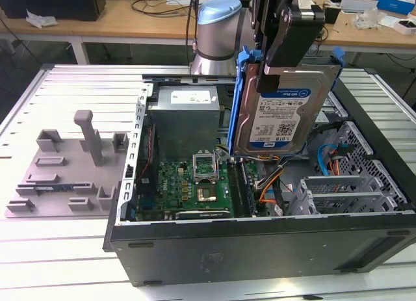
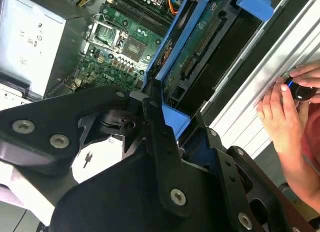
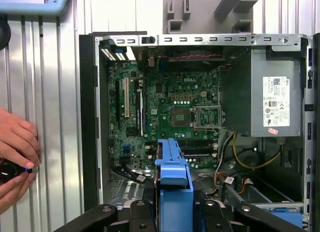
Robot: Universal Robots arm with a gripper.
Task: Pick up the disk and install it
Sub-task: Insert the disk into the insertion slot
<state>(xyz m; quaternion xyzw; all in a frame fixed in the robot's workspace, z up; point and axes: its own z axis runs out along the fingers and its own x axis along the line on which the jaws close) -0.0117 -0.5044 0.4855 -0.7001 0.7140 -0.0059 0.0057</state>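
The disk (image 1: 279,116), a silver hard drive with a white-and-blue label in a bright blue carrier bracket, hangs on edge above the open computer case (image 1: 260,246). My gripper (image 1: 279,60) holds its upper end, with black fingers clasping both faces. The drive's lower edge sits just over the cables between the motherboard and the drive cage. In the second wrist view the disk (image 2: 197,46) shows its green circuit-board side, running away from the black fingers (image 2: 155,127). The first wrist view looks along the blue bracket (image 3: 172,184) down into the case.
Inside the case are a green motherboard (image 1: 188,184), a grey power supply (image 1: 185,119) and a metal drive cage (image 1: 338,194) with orange and blue cables. A grey fixture plate (image 1: 65,164) lies at the exterior view's left. A person's hands (image 2: 287,109) rest on the ribbed table beside the case.
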